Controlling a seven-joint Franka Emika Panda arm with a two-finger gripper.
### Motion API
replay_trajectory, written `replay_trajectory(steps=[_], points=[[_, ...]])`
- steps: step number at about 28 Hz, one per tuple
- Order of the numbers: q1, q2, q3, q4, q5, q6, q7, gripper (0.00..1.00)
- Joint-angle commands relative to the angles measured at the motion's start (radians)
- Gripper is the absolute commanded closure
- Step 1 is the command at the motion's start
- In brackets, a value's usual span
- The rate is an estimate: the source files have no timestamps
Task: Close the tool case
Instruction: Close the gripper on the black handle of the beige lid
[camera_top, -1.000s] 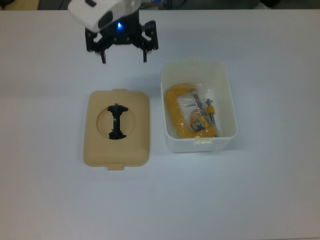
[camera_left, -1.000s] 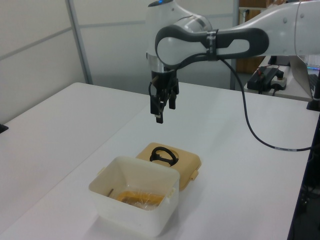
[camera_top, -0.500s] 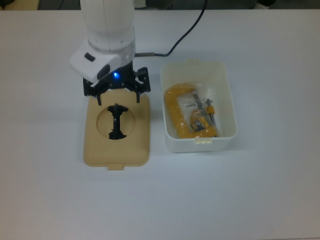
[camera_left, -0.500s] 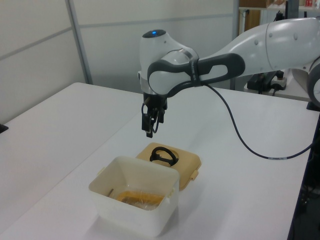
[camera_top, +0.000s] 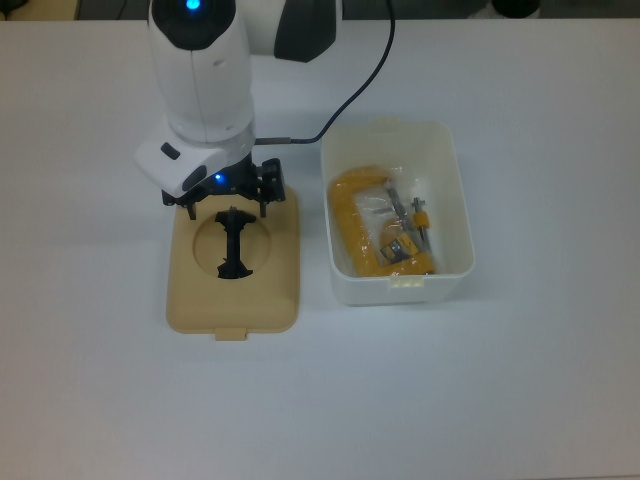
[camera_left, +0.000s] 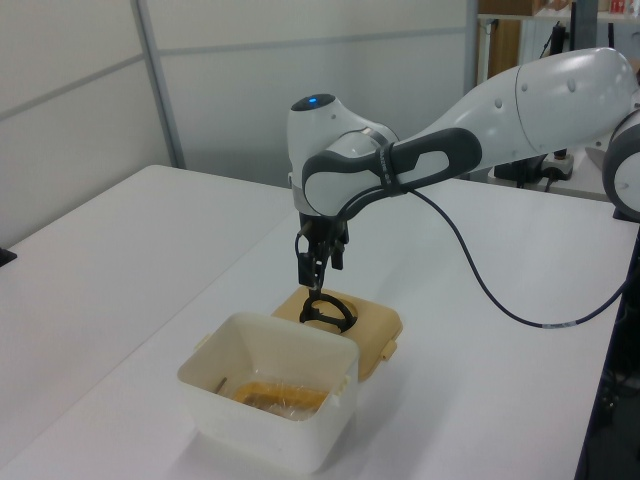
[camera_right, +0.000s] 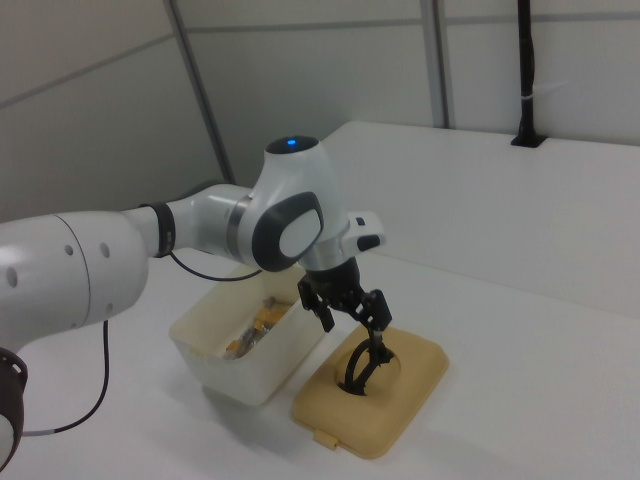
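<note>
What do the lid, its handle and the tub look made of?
Lid: tan plastic, probably; matte, moulded rounded edges and tabs. Handle: black, thin, likely plastic. Tub: white plastic, slightly translucent at its thin walls, rounded corners.

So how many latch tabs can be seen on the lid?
2 on the lid: one tab at the edge nearest the top view's bottom, one tab on the left view's right side. The gripper may hide a third at the far edge.
</note>
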Motion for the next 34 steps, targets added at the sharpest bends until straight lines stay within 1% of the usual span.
replay_trajectory(steps=[1, 4, 6, 11, 12, 15, 17, 18, 20, 22, 23, 26, 28, 34], points=[[-0.007, -0.016, -0.005, -0.068, -0.013, 0.044, 0.03, 0.0], [-0.005, 0.0, -0.005, -0.071, -0.013, 0.063, 0.028, 0.01], [-0.005, 0.003, -0.005, -0.071, -0.014, 0.064, 0.024, 0.05], [-0.004, 0.007, -0.003, -0.071, -0.013, 0.075, 0.022, 0.18], [-0.002, 0.007, -0.003, -0.071, -0.01, 0.086, 0.022, 0.23], [-0.001, 0.007, -0.003, -0.068, -0.007, 0.094, 0.022, 0.33], [0.001, 0.008, -0.003, -0.067, -0.005, 0.094, 0.021, 0.38], [0.002, 0.008, -0.003, -0.065, -0.005, 0.094, 0.021, 0.46], [0.004, 0.011, -0.003, -0.064, -0.005, 0.095, 0.019, 0.51], [0.007, 0.023, 0.0, -0.062, -0.005, 0.095, 0.019, 0.59], [0.007, 0.028, 0.001, -0.061, -0.008, 0.098, 0.019, 0.68], [0.007, 0.03, 0.003, -0.06, -0.008, 0.123, 0.019, 0.85], [0.007, 0.031, 0.003, -0.06, -0.008, 0.135, 0.021, 1.0], [0.014, 0.051, 0.004, -0.057, -0.019, 0.155, 0.019, 1.0]])
